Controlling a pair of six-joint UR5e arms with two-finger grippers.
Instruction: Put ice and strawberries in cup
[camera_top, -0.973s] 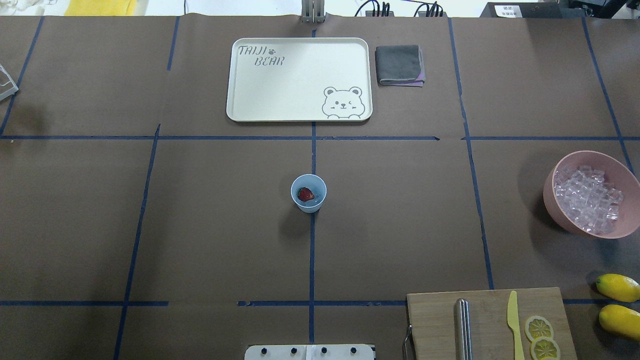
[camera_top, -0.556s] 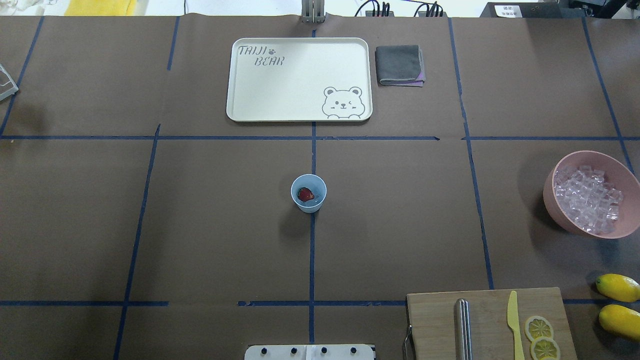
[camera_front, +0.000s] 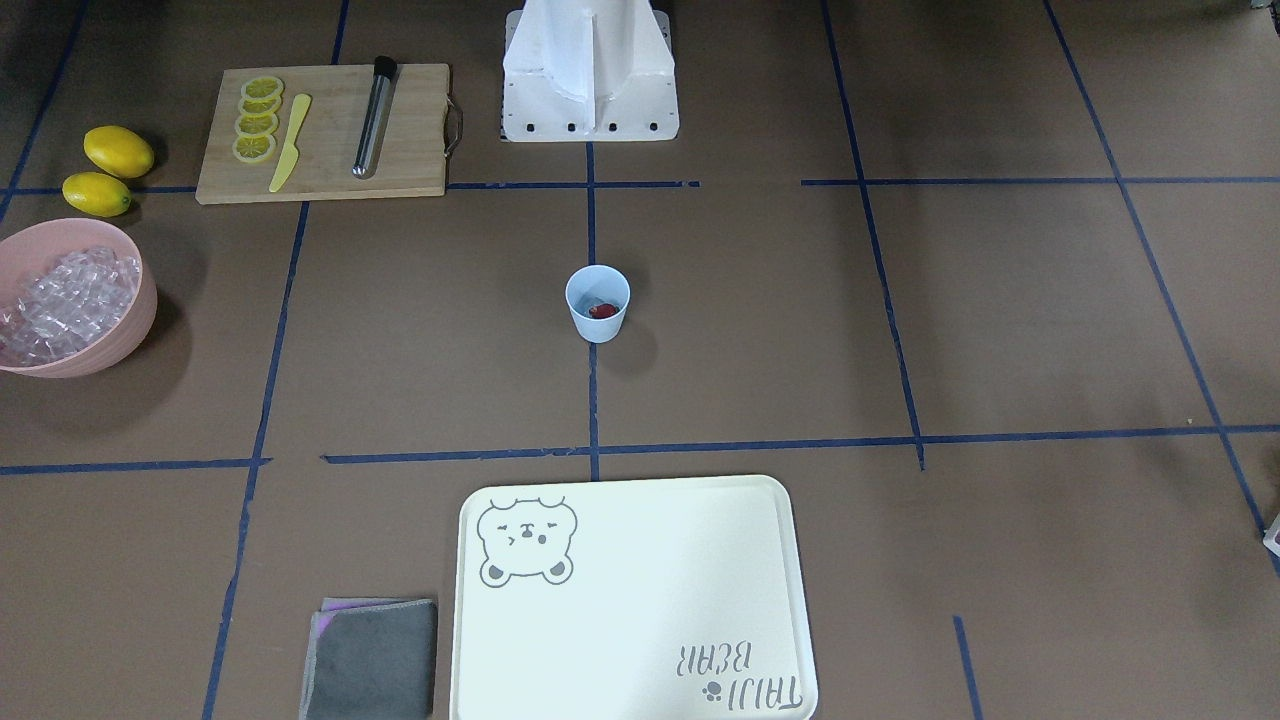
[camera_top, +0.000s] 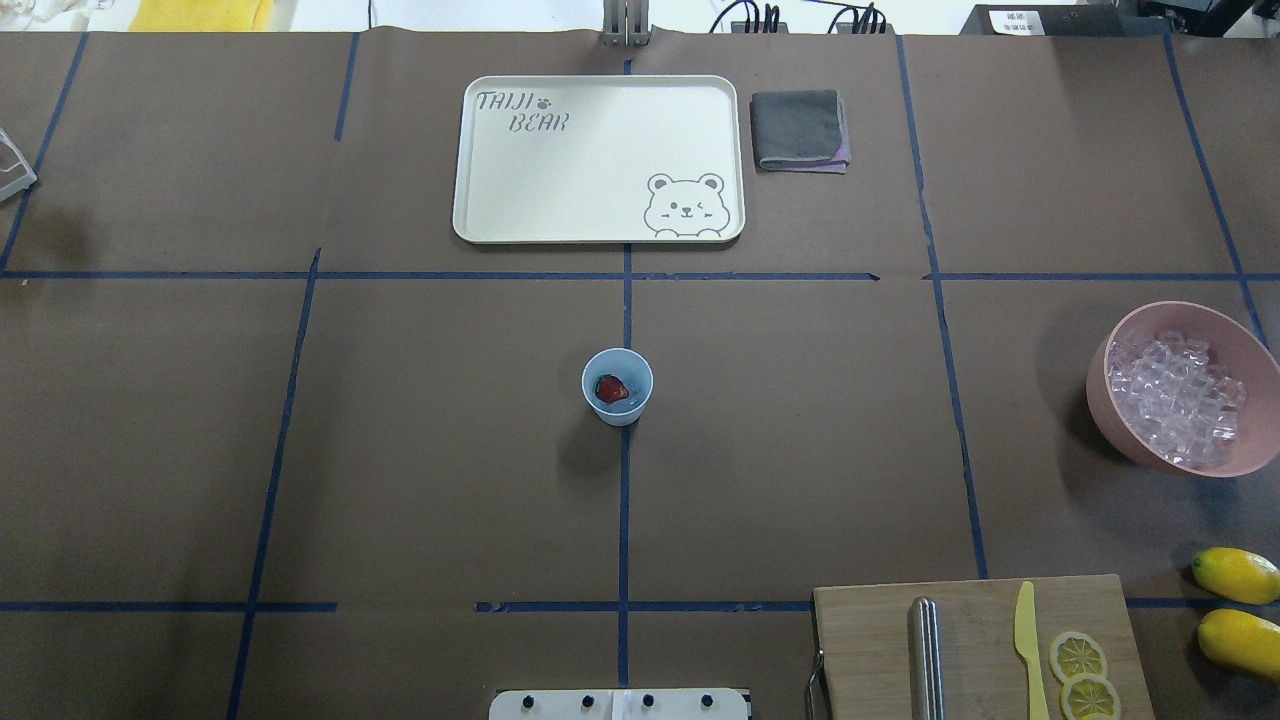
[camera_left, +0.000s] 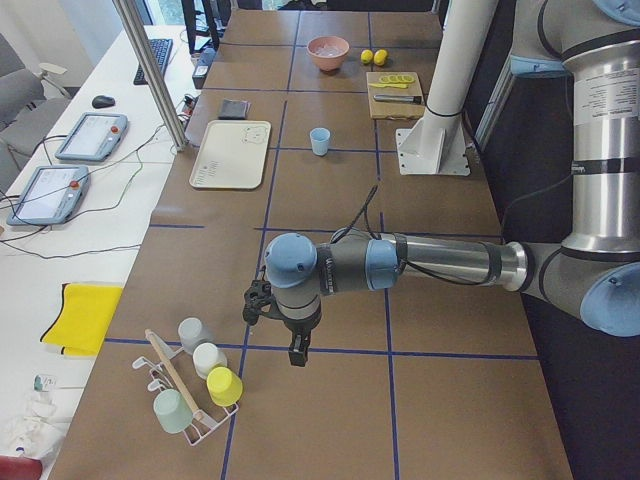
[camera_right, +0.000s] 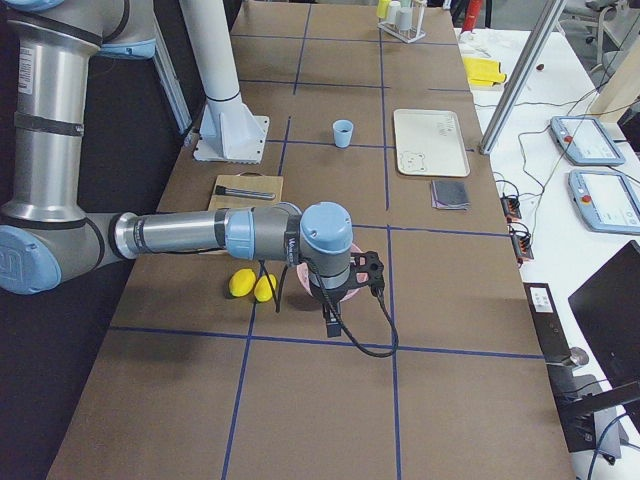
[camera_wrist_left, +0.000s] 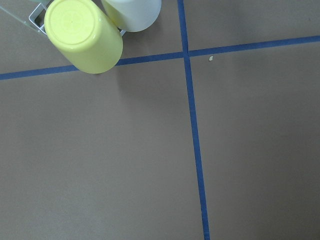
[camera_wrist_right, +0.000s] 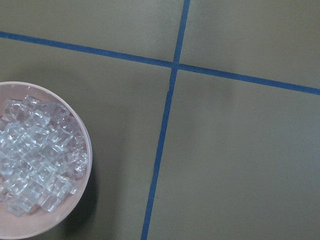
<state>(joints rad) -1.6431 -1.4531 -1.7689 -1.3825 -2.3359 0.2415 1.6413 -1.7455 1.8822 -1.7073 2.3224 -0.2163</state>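
Observation:
The pale blue cup (camera_top: 640, 402) stands upright at the table's middle on a blue tape line, also as the cup (camera_front: 598, 328) in the front-facing view. A dark red strawberry (camera_top: 611, 389) lies inside it. The ice (camera_top: 1175, 400) fills a pink bowl (camera_top: 1118, 438) at the right edge, and the right wrist view shows the ice (camera_wrist_right: 35, 160) from above. My left gripper (camera_left: 298, 355) hangs over the far left end near a cup rack. My right gripper (camera_right: 331, 325) hovers beside the bowl. Both appear only in side views, so I cannot tell whether they are open or shut.
A cream bear tray (camera_top: 470, 200) and a folded grey cloth (camera_top: 798, 130) lie at the back. A cutting board (camera_top: 870, 640) holds a metal rod, a yellow knife and lemon slices. Two lemons (camera_top: 1236, 574) sit beside it. A rack with upturned cups (camera_left: 205, 385) stands at the left end.

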